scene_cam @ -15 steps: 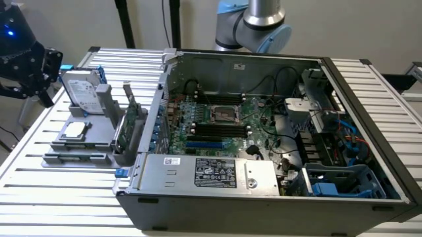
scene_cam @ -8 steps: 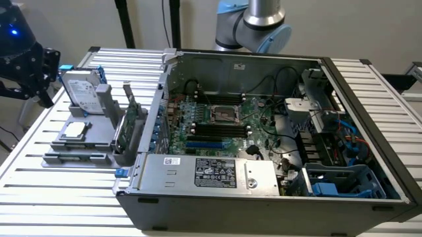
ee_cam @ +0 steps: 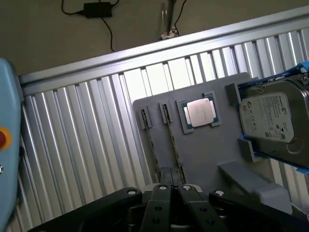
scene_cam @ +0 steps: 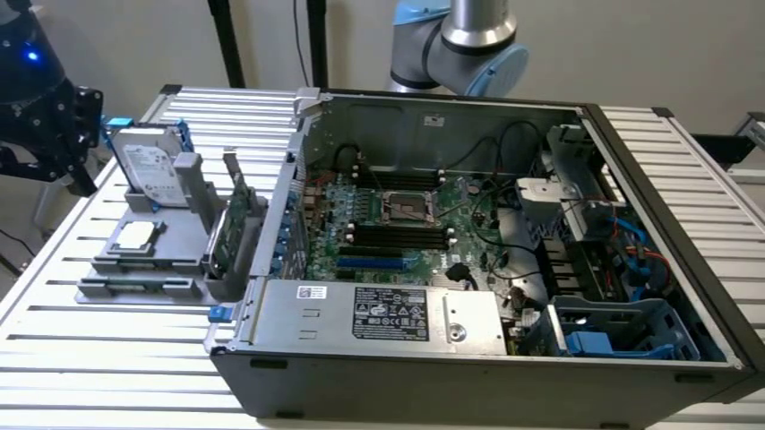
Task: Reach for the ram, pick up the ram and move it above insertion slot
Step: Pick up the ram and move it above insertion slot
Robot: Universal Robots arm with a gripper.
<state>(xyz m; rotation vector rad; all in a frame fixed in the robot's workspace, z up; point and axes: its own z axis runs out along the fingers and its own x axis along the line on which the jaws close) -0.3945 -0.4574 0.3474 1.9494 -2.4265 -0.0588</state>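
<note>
Two thin ram sticks (ee_cam: 150,145) stand on edge, side by side, in the grey holder plate (ee_cam: 207,150) in the wrist view. My gripper (ee_cam: 173,189) hovers over their near ends with its black fingers (ee_cam: 161,198) pressed together and nothing between them. In the exterior view the rams (scene_cam: 141,285) sit at the front of the grey holder (scene_cam: 96,291), on the exterior view's left of the open computer case. The long black memory slots (scene_cam: 400,235) lie on the green motherboard inside that case.
The holder also carries a square processor chip (ee_cam: 199,112), a silver hard drive in a blue-tabbed frame (ee_cam: 273,118) and an upright green expansion card (scene_cam: 233,224). The case wall (scene_cam: 281,215) rises beside the holder. A ribbed aluminium table (ee_cam: 72,140) lies underneath. The arm (scene_cam: 460,45) rises behind the case.
</note>
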